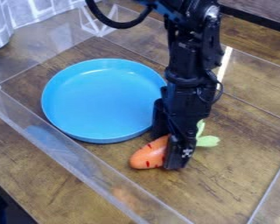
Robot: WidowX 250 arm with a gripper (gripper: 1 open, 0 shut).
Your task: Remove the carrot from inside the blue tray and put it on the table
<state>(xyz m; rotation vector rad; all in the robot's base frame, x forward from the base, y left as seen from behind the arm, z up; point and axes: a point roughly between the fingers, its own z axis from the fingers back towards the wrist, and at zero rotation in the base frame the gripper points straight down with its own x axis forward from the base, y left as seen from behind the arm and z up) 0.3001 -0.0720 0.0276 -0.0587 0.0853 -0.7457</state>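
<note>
Relative to the blue tray: black arm is reaching down from the top of the view, just beside the tray's right side, gripper pointing down at the carrot. Pincer is standing wide around the carrot's leafy end. Carrot is lying on the table, outside the tray, near its lower right rim.

The carrot, stubby and orange with dark grooves and a pale green leafy top, lies on its side on the brown wood-plank table, outside the round, shallow, bright-blue tray, near its rim, partly hidden.
</note>
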